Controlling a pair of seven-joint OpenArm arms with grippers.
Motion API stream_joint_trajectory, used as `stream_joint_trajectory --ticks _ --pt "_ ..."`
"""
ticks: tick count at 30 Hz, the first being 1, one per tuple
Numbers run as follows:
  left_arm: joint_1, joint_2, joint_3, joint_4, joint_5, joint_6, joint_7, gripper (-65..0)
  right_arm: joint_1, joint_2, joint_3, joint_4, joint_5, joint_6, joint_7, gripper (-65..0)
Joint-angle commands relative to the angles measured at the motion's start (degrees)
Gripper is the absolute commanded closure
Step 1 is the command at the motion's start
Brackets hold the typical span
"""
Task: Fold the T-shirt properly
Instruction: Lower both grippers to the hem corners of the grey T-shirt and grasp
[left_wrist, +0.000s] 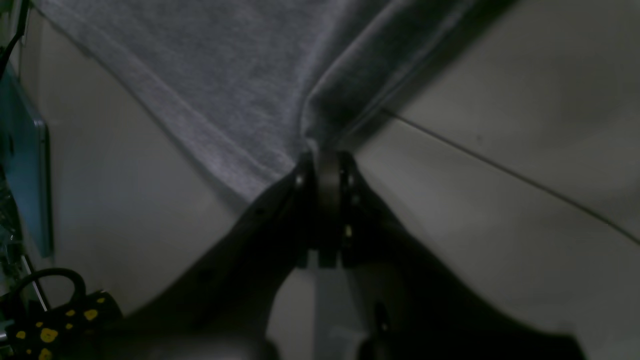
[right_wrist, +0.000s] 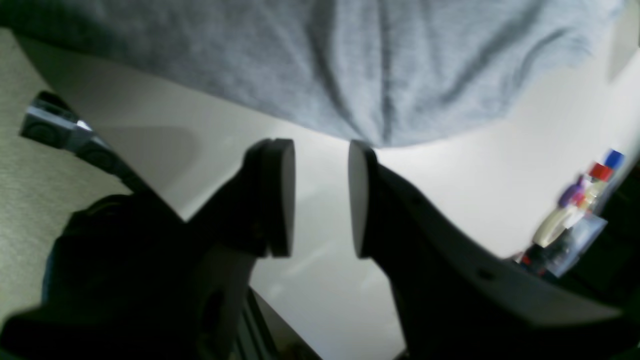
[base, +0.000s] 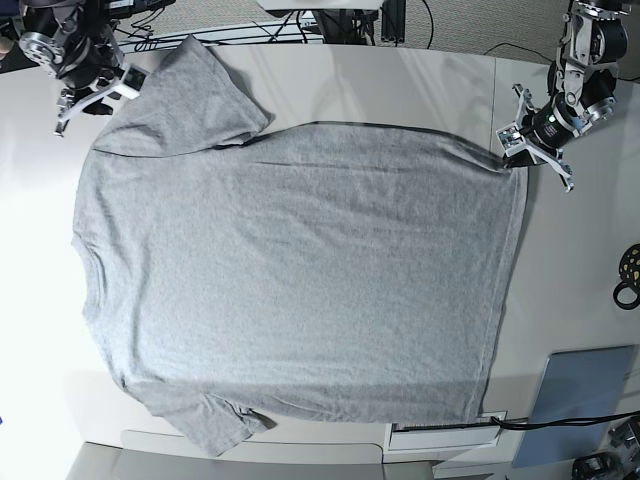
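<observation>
A grey T-shirt (base: 300, 290) lies flat on a pale surface (base: 400, 90), collar toward the base view's left, hem toward its right, long axis left to right. The left hand (left_wrist: 327, 152) is clamped on a hem corner. The right hand (right_wrist: 320, 197), fingers apart, hovers by a sleeve. Bare surface borders the hem.

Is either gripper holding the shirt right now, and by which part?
The left gripper is shut on a hem corner of the T-shirt. The right gripper is open by the sleeve edge, holding nothing.
</observation>
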Motion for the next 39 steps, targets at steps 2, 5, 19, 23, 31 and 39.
stream_joint_trajectory --ticks 2,5,19,23,31,39 --pt "0.83 -0.72 0.11 -0.63 2.34 -2.99 3.04 0.0 0.83 0.76 -2.01 -0.83 -1.73 -0.46 0.04 -18.5" --pt "0.83 -0.72 0.11 -0.63 2.34 -2.97 3.04 0.0 1.97 0.79 -4.90 -2.34 -3.32 -0.46 -0.04 -18.5" --pt "0.83 -0.72 0.11 -0.63 2.34 -2.84 3.13 0.0 12.31 0.61 -12.11 -9.03 -2.45 -0.96 0.35 -18.5" --pt "0.83 -0.72 0.11 -0.63 2.34 -2.84 3.06 0.0 12.52 0.44 -12.22 -9.20 -2.45 -1.09 0.61 -18.5" --pt "0.85 -0.72 0.11 -0.63 2.34 -2.91 3.15 0.0 12.50 0.44 -12.22 -9.77 1.03 -1.14 0.59 -31.9" --pt "0.85 -0.72 0.11 -0.63 2.34 -2.91 3.23 0.0 12.52 0.46 -12.24 -9.86 0.98 1.15 1.49 -33.3"
